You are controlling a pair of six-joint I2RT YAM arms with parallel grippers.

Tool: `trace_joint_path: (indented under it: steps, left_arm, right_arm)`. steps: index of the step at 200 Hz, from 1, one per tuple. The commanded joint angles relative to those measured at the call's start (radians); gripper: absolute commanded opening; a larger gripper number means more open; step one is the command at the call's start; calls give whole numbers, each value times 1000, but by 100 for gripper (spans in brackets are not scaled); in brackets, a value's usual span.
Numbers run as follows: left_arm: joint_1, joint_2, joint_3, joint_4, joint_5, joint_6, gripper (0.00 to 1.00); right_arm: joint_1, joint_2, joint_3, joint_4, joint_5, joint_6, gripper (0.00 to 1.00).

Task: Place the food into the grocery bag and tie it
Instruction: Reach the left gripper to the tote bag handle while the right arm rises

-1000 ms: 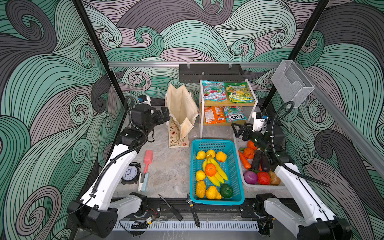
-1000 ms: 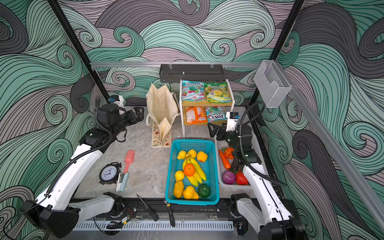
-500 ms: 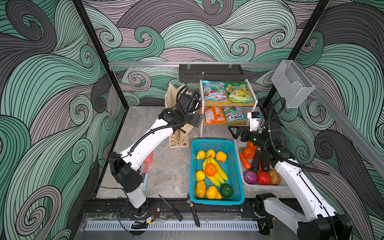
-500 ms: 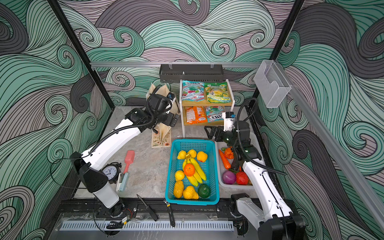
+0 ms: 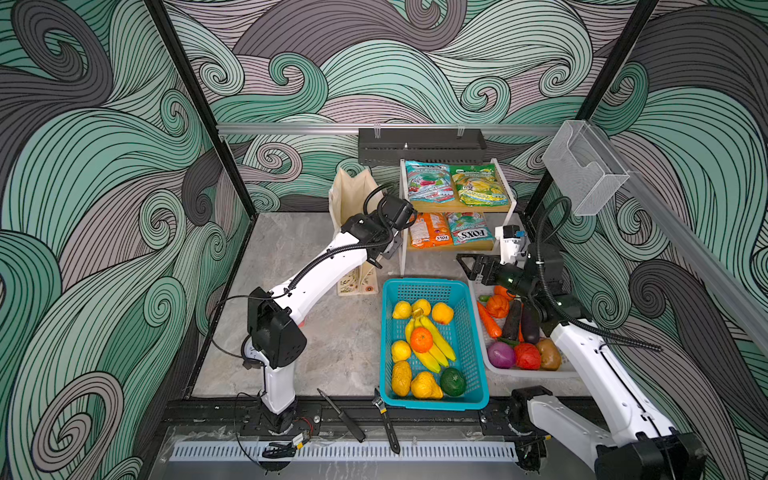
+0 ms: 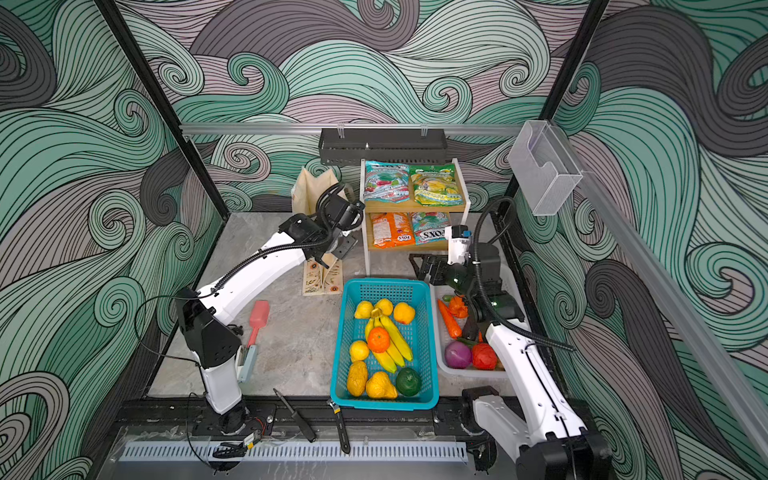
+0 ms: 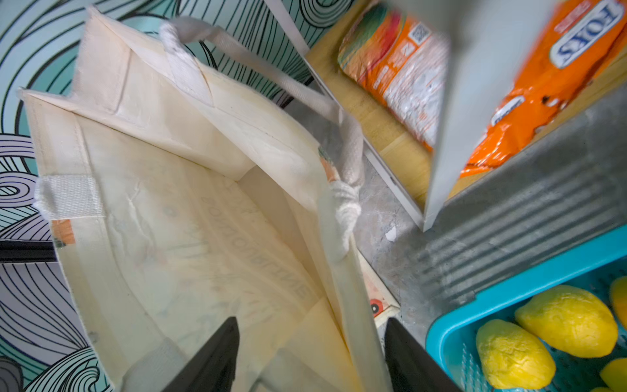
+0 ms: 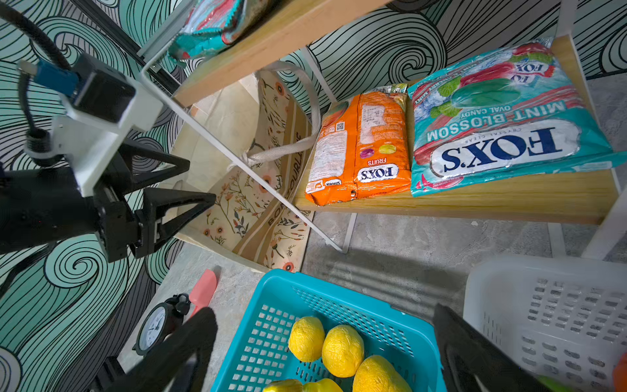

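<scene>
The grocery bag (image 5: 349, 195) (image 7: 169, 203), a cream tote, stands open at the back, left of the shelf. My left gripper (image 7: 310, 325) (image 8: 201, 182) is open at the bag's mouth, one finger inside and one outside the near side wall. The wall passes between the jaws with room on both sides. My right gripper (image 5: 464, 268) (image 8: 324, 314) is open and holds nothing above the far end of the teal basket (image 5: 436, 401). That basket holds a banana bunch (image 5: 436, 345), an orange (image 5: 421, 339) and lemons (image 8: 342, 349). An eggplant (image 5: 530, 328) lies in the white basket (image 5: 532, 372). Teal-red (image 5: 428, 183) and green-yellow (image 5: 478, 185) packets lie on the top shelf.
The white-framed wooden shelf (image 5: 453, 247) stands between the bag and my right arm, with orange and teal packets on its lower board. A pink spatula (image 6: 258, 316) and a clock (image 8: 154, 327) lie at the left. A knife (image 5: 343, 413) and a wrench (image 5: 386, 424) lie along the front rail.
My left arm has swung from the left side of the table across to the bag and now straddles its side wall. The right gripper has shifted slightly forward.
</scene>
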Motion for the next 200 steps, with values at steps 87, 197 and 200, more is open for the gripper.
trace_joint_path:
  steps: [87,197,200]
  left_arm:
    - [-9,-78,12,-196,-36,-207,11]
    - [-225,-431,-341,-389,83,-518,7]
    - [-232,-439,-349,-389,87,-525,7]
  right_arm:
    - [4,-20,22,1,-33,44,97]
    - [61,42,39,29,-70,82,95]
    - [64,42,41,26,-70,81,95]
